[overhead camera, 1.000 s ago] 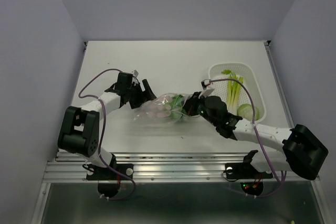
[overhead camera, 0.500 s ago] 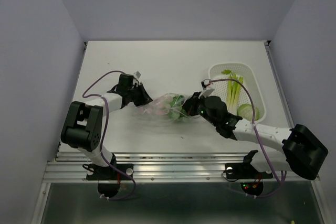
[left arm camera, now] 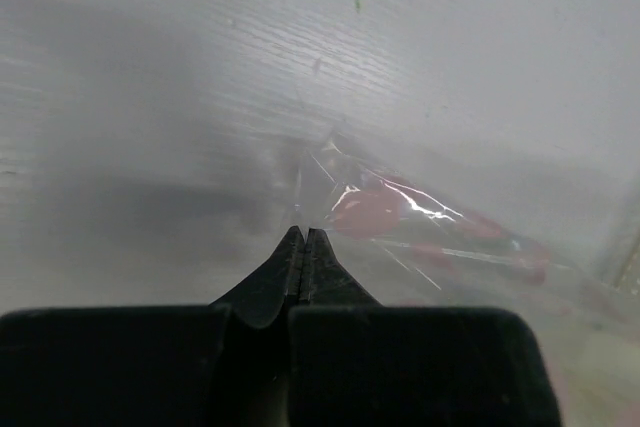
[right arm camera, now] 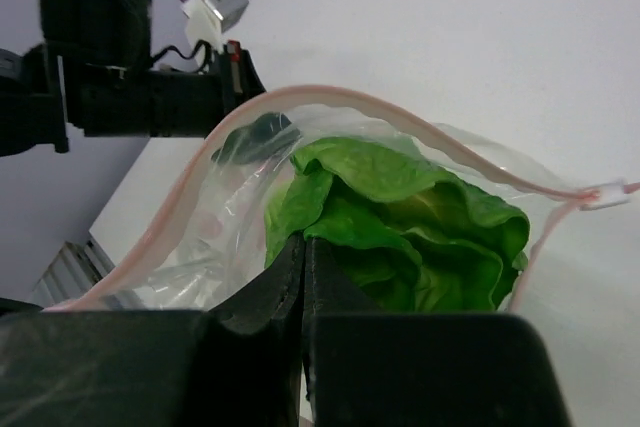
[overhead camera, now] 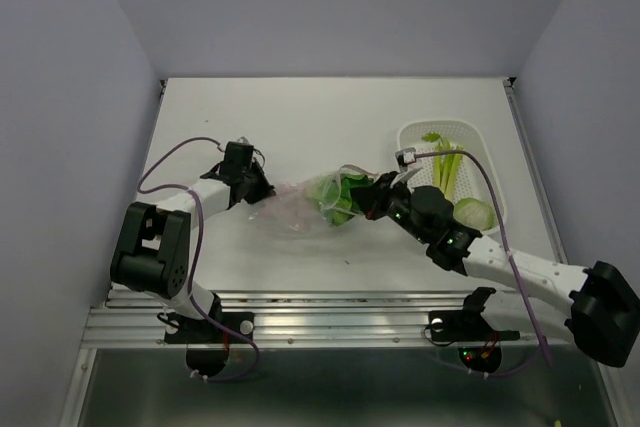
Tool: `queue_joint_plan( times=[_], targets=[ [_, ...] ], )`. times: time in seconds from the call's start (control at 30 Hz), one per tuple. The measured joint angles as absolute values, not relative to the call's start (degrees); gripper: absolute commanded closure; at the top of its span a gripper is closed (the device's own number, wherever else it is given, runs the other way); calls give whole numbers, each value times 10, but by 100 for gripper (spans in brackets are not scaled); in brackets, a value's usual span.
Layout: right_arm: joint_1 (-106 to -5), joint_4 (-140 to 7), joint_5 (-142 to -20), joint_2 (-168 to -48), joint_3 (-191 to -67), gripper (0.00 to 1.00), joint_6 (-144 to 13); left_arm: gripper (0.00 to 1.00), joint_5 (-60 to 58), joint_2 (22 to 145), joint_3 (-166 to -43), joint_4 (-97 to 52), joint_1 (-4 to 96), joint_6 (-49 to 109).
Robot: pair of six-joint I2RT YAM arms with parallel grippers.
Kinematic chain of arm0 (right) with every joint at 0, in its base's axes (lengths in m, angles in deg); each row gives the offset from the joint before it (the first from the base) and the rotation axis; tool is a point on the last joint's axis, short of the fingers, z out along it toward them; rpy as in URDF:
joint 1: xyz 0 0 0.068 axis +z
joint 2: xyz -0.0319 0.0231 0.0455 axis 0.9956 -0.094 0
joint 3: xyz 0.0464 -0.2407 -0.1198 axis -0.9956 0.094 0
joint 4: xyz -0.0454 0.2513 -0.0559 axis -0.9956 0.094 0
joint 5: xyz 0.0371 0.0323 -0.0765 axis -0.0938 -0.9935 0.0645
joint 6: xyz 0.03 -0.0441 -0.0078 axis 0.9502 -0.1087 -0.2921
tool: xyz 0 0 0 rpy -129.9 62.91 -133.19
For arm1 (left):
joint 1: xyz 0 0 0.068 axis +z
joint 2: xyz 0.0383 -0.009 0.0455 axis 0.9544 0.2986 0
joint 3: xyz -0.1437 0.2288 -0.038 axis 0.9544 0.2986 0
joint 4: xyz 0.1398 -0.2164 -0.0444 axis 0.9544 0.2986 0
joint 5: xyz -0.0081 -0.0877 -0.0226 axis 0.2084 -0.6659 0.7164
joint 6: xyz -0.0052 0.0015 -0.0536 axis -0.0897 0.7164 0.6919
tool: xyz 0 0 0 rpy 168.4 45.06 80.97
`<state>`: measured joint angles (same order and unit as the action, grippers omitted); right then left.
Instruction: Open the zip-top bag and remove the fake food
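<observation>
The jaws of the left gripper (left arm camera: 303,239) are pressed together with no gap, and in my left wrist view the thin film of the clear crinkly plastic zip-top bag (left arm camera: 400,209) runs right up to the closed tips, so I read this as a pinch on the bag's closed end. The jaws of the right gripper (right arm camera: 303,245) are likewise together, clamped on the lower edge of the bright green leafy plastic piece (right arm camera: 400,217) at the bag's mouth. In the right wrist view the pink zip strip (right arm camera: 330,95) arches open above that leaf, its two sides apart, and the leaf sits partly inside the mouth. From the top camera I see the bag (overhead camera: 295,205) with its right end held up above the white table (overhead camera: 330,117), stretched between the two grippers, with the left gripper (overhead camera: 266,190) at its left end and the right gripper (overhead camera: 370,197) at its right end. The green leafy piece (overhead camera: 345,190) shows at the right end, just beside the right fingertips. More pale contents show through the film in the bag's middle; I cannot tell what they are. The white perforated plastic tray (overhead camera: 497,182) stands to the right, apart from the bag. It holds thin yellow-green stalks (overhead camera: 450,162) laid lengthwise and a pale round piece (overhead camera: 473,213) at its near end.
</observation>
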<state>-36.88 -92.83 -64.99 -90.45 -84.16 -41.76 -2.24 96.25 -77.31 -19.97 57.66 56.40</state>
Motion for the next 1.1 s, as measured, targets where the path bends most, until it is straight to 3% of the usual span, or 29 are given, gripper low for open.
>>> queue_joint_plan(
  times=[0.57,1.1],
  targets=[
    [-369,-924,-586,-756,-799,99,-448,100,84,963,-773,-160,598,581],
    [-370,-933,-387,-819,-887,99,-546,100,104,966,-773,-160,603,533]
  ],
)
